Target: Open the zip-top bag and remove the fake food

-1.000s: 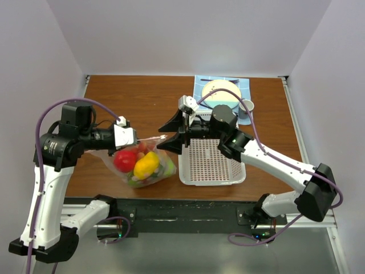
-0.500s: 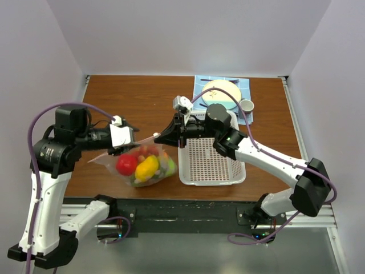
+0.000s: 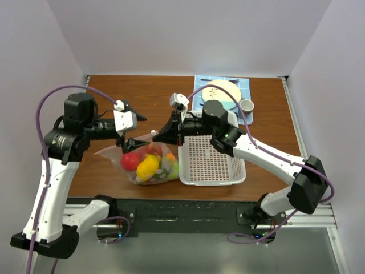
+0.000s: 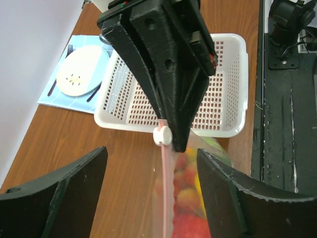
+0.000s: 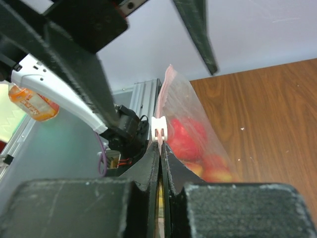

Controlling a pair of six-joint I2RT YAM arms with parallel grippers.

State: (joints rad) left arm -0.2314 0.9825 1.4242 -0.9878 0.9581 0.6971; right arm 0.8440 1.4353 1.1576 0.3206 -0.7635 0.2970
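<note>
The clear zip-top bag point(image 3: 146, 164) lies on the table left of the basket, with the fake food point(image 3: 147, 166) inside it: red, yellow and green fruits. My right gripper point(image 3: 164, 135) is shut on the bag's pink top edge point(image 5: 166, 84), just behind the white slider point(image 5: 159, 128). The left gripper point(image 3: 136, 129) is open, one finger on each side of that edge and touching nothing. In the left wrist view the zip strip point(image 4: 166, 198) runs between the open fingers point(image 4: 54, 198) up to the slider point(image 4: 162, 135).
A white perforated basket point(image 3: 211, 161) stands right of the bag, under the right arm. At the back right a plate point(image 3: 221, 93) with cutlery lies on a blue mat, and a small cup point(image 3: 246, 105) stands beside it.
The left gripper has let go of the bag's edge and opened wide. The right gripper closed on the edge by the slider and shifted left. The bag has barely moved.
</note>
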